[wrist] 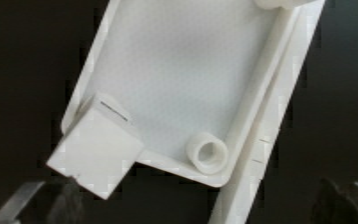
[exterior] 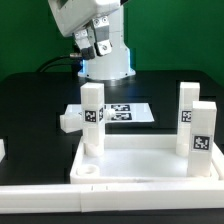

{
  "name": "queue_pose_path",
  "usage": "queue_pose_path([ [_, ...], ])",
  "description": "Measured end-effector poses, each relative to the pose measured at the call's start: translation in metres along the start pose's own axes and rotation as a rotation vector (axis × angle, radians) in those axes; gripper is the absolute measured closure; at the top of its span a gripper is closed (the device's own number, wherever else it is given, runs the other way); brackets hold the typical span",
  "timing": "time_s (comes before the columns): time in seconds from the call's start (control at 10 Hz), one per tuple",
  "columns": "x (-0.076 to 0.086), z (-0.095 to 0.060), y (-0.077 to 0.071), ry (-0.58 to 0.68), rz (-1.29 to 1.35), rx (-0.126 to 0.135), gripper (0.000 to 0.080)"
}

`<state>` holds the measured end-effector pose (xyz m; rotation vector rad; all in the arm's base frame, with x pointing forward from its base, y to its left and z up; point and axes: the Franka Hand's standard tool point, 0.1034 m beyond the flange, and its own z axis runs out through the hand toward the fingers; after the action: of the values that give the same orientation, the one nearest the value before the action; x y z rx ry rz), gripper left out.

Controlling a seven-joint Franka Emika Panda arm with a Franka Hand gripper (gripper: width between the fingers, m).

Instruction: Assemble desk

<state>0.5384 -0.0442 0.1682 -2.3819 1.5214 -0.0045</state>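
The desk's white rimmed tabletop (exterior: 150, 160) lies flat at the front of the black table. Three white tagged legs stand upright in it: one at the exterior view's left (exterior: 93, 120) and two at the right (exterior: 187, 115) (exterior: 203, 140). The near-left corner socket (exterior: 88, 172) is empty. Another white leg (exterior: 68, 122) lies on the table behind the left leg. My gripper (exterior: 96, 42) hangs high above the back of the table, open and holding nothing. In the wrist view the gripper (wrist: 194, 205) looks down on the tabletop (wrist: 176, 80), a round socket (wrist: 208, 152) and a leg's top (wrist: 96, 155).
The marker board (exterior: 128, 113) lies flat behind the tabletop, in front of the robot's base (exterior: 108, 62). A small white piece (exterior: 2, 150) shows at the exterior view's left edge. Black table surface surrounds the parts.
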Motion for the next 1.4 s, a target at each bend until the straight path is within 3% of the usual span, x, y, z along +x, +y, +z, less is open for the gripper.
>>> queue_pose_path([
  [0.1,0.006,0.002,0.027,-0.076,-0.051,-0.041,0.015],
  [0.2,0.024,-0.008,0.048,-0.093,-0.046,-0.06,0.015],
  [0.3,0.035,-0.007,0.061,-0.047,-0.044,-0.048,0.015],
  [0.4,0.035,0.0,0.072,-0.022,-0.04,-0.054,0.015],
  [0.5,0.037,0.004,0.072,0.017,-0.019,-0.033,0.015],
  [0.8,0.038,0.007,0.076,0.01,-0.061,-0.042,0.015],
  [1.0,0.056,0.022,0.11,-0.005,-0.242,-0.057,0.015],
  [1.2,0.053,0.038,0.14,-0.087,-0.353,-0.07,0.015],
  [1.3,0.05,0.042,0.149,-0.146,-0.33,-0.083,0.015],
  [1.4,0.046,0.04,0.146,-0.242,-0.333,-0.092,0.015],
])
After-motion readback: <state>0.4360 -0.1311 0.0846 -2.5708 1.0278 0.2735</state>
